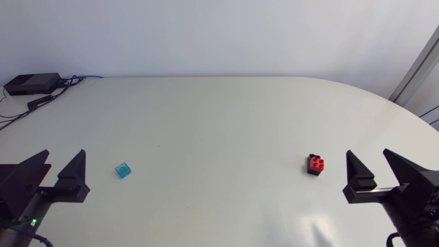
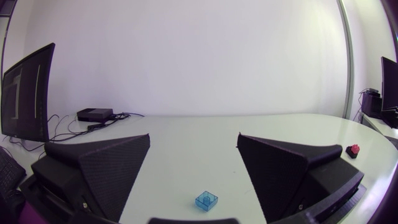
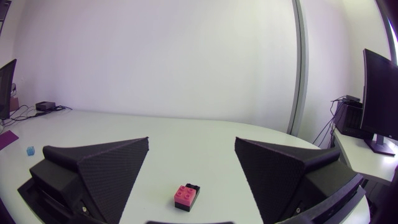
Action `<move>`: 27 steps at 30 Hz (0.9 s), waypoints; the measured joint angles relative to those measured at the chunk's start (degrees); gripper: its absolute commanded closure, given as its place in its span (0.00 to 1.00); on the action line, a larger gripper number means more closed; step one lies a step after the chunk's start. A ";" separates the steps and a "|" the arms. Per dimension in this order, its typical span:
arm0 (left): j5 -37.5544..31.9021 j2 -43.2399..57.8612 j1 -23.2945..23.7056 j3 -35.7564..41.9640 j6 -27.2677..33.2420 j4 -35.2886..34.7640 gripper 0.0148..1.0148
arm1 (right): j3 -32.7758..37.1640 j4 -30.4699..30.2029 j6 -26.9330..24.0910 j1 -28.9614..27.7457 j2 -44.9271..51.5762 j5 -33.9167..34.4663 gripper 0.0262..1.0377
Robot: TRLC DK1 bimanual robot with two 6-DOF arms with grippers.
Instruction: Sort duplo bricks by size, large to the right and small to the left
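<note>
Left claw (image 1: 66,152): released, fingers spread wide, nothing gripped. Parked at the near left side of the white counter (image 1: 219,116).

Small translucent blue brick (image 1: 123,170) near that claw, off its inner finger on the side toward the other arm. Apart from it, no contact. Flat on the counter, hollow side up.

Left wrist view: same claw (image 2: 194,134) wide open. Blue brick (image 2: 206,200) showing low in the gap between the fingers, close in, touched by neither.

Right claw (image 1: 367,152): likewise released, fingers wide, empty, at the near right side of the counter.

Larger red brick (image 1: 316,165) near it, just off its inner finger, apart. Black piece (image 1: 313,171) joined to it; under or behind, cannot tell.

Right wrist view: claw (image 3: 191,139) open. Red brick (image 3: 185,195) low in the gap between the fingers, studs up, black piece (image 3: 194,186) on its far side, neither finger touching.

Bricks well apart from each other. Red brick (image 2: 353,150) far off past the left claw's inner finger. Blue brick (image 3: 29,150) far off past the right claw's inner finger.

Black box (image 1: 31,84) with cables (image 1: 75,79) far ahead of the left claw, at the counter's far corner.
</note>
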 measured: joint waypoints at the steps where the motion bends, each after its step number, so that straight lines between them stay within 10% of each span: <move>1: 0.02 0.00 -0.26 0.42 -0.02 -0.52 0.04 | 0.00 0.00 0.00 0.00 0.00 0.00 0.04; 15: -0.22 16.24 -3.52 12.74 -1.73 -4.42 0.04 | 8.39 -1.09 0.02 0.48 12.37 -0.02 0.04; 27: -1.27 49.11 -7.69 36.04 2.08 -25.51 0.06 | 21.05 -4.24 6.21 1.60 36.00 -0.04 0.04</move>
